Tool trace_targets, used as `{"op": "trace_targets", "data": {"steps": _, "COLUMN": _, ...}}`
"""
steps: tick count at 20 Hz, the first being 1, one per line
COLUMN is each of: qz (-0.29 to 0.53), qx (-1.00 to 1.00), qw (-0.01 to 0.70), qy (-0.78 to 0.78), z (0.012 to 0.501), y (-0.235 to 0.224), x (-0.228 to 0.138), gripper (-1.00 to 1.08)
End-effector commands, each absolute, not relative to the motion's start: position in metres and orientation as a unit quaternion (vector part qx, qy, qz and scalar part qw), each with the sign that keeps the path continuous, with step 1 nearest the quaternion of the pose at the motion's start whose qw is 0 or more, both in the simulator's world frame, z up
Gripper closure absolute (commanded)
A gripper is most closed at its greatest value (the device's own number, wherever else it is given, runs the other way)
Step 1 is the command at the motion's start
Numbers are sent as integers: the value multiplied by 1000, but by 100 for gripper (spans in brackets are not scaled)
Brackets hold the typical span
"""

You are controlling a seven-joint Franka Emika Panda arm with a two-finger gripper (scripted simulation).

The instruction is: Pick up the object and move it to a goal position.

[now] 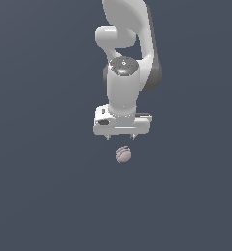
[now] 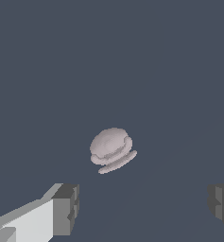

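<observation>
While the white two-fingered gripper (image 1: pixel 121 138) hangs spread wide just above it, the small pinkish-grey grooved lump (image 1: pixel 123 155) lies untouched on the dark floor; likely light, rigid, rounded; best pinched across its dome.

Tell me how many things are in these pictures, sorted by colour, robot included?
White: 1, the robot arm with its gripper, jaws apart.
Pinkish-grey: 1, the small lump on the dark floor.
Total: 2.

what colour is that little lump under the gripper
Pale pinkish-grey object with faint grooves; clearest in the wrist view.
</observation>
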State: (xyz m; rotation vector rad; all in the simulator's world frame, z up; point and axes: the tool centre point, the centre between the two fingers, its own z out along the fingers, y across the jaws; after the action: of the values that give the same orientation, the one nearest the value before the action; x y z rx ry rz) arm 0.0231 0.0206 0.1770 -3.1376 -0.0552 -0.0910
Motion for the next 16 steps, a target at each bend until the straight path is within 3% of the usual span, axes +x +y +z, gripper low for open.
{"op": "trace_targets", "data": {"steps": 1, "qz": -29, "qx": -999, "qw": 1, "qy": -18, "z": 177, "y": 21, "x": 23, "gripper": -92}}
{"op": "trace_targets", "data": {"steps": 16, "qz": -28, "qx": -999, "qw": 18, "qy": -5, "z": 176, "y": 38, "x": 20, "gripper": -92}}
